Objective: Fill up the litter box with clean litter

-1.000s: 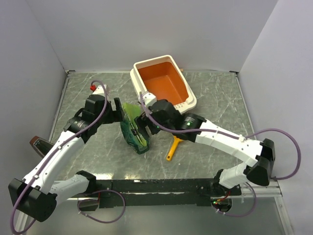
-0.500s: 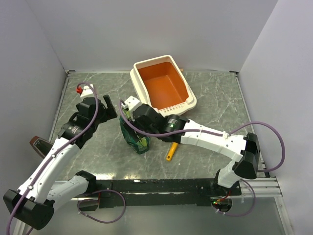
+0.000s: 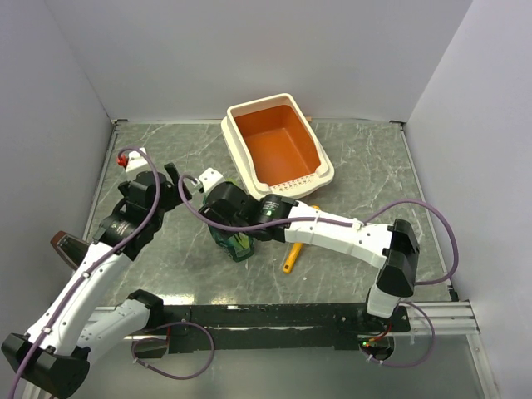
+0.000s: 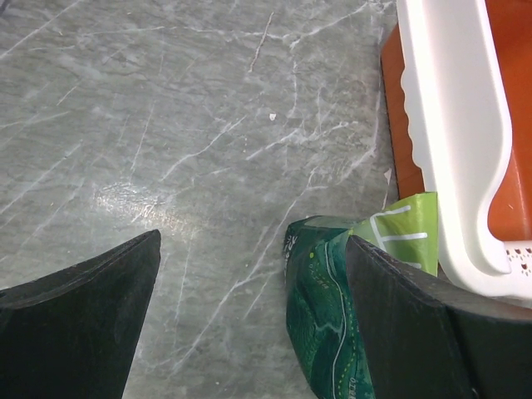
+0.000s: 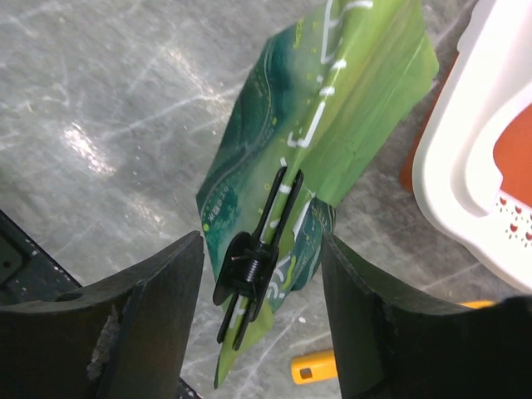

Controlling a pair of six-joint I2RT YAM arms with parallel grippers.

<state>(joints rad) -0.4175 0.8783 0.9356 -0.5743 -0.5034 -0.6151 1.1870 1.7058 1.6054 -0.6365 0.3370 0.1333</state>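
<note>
Right hand (image 5: 259, 249) shifted left, open astride green bag (image 5: 332, 125).

litter box (image 3: 278, 148): rectangular plastic tray, orange floor and walls inside, cream-white outer rim, sitting flat, open side up, slightly skewed. Row of small holes along the short edge nearest the green bag (image 5: 349, 91). Box lies beyond and right of that bag, near corner just beside it, contact unclear
</note>
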